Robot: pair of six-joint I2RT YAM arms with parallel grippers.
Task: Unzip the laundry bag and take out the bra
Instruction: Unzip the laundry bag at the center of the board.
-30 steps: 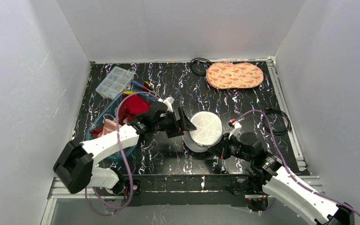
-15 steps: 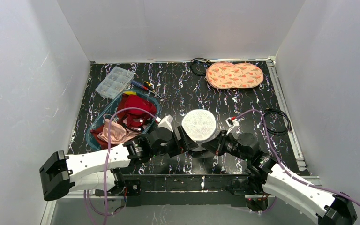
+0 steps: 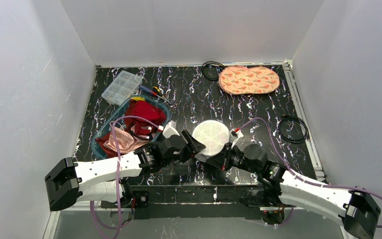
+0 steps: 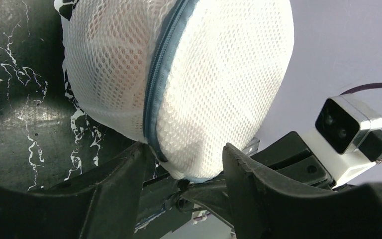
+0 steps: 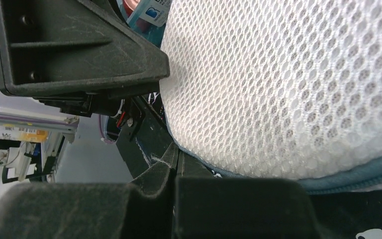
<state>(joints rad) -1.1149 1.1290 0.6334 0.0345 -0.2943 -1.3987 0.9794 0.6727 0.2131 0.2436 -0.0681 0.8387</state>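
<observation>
Starting at the near edge of the table [image 3: 194, 94], the two arms are seen reaching inward to meet at the laundry bag [image 3: 212, 135]. The bag is found just in front of the arms, near the middle of the table, tipped so that one round mesh face is turned up and away.

The right gripper [image 5: 175, 167] is clenched tight, and the bag's lower edge is pinched at its tips, just under the blue-grey zipper trim [image 4: 159, 84]. The left gripper [image 4: 184, 152] is set against the same lower edge from the other side. Its fingers [image 4: 122, 184] are parted, with the trim and a fold of mesh lying between them, and no clamp on the bag is seen. The zipper is closed along the stretch in view. A faint pink tint is seen through the mesh, but what lies inside cannot be told.

Further left, a blue bin [image 3: 97, 138] is filled with a red garment [image 3: 142, 113] and a pink one [image 3: 122, 140]. To the right, a black cable loop [image 3: 293, 130] is laid well apart from the bag.

Toward the back, a clear compartment box [image 3: 122, 86] is placed at the left with small hand tools [image 3: 151, 91] beside it. An orange patterned pad [image 3: 248, 79] is laid at the far right, with a coiled black cord [image 3: 211, 69] touching its left end.
</observation>
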